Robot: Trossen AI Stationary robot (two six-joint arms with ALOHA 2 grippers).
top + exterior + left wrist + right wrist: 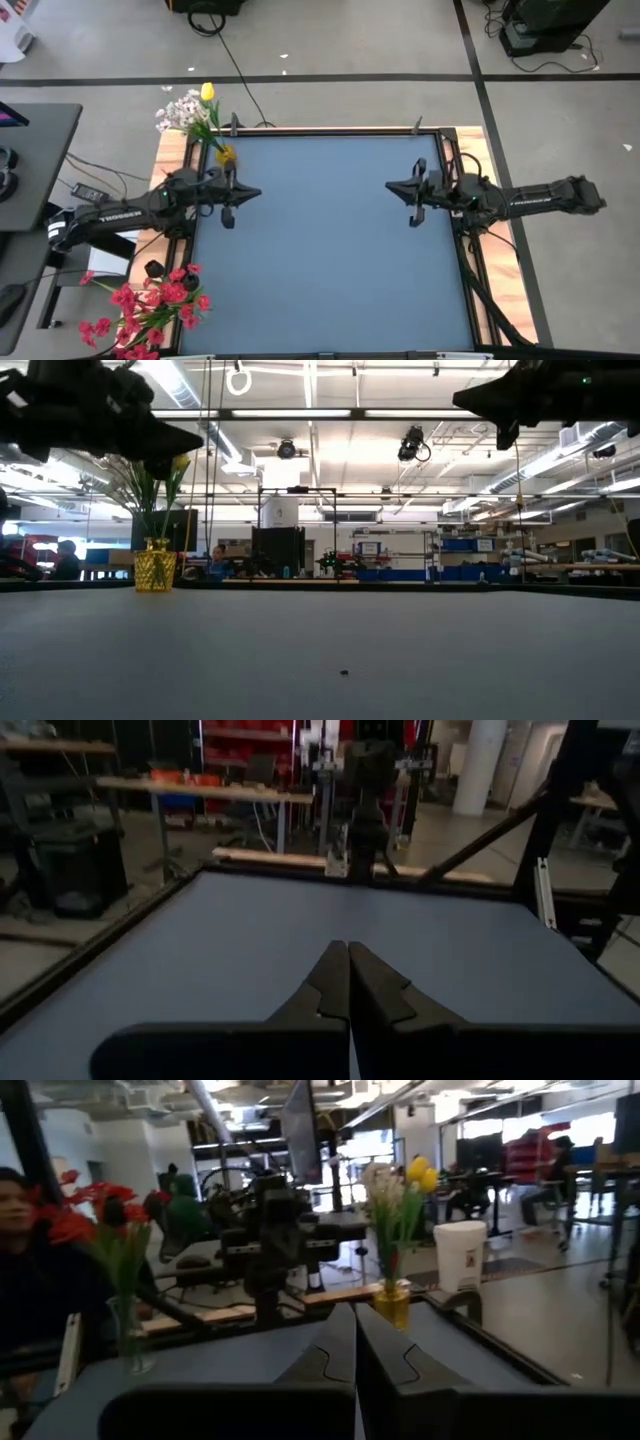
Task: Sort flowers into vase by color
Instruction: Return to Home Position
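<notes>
Reading this as the park step: nothing loose on the table [330, 260], so sorting looks finished.

- Left gripper [255, 193] is at 9 o'clock of the table. Fingers are pressed together with nothing between them.
- Right gripper [392, 185] is at 3 o'clock in the same state, pinched together and empty. The two sets of tips face each other, well apart.
- Yellow vase [226, 155] stands at the 10–11 o'clock corner, holding the white flowers [180, 110] and the yellow tulip [207, 92]. Stems are roughly upright.
- Red flowers [150, 300] are at the 7–8 o'clock corner in a clear vase [130, 1342].

What matters for the retract:
- Both bunches are on the left arm's side. The yellow vase is near, at about 11 o'clock from that gripper, and the red flowers are at about 7.
- My guess is the left arm has to pull straight back toward 9 o'clock, between them, without swinging.
- The right arm has nothing near it.
</notes>
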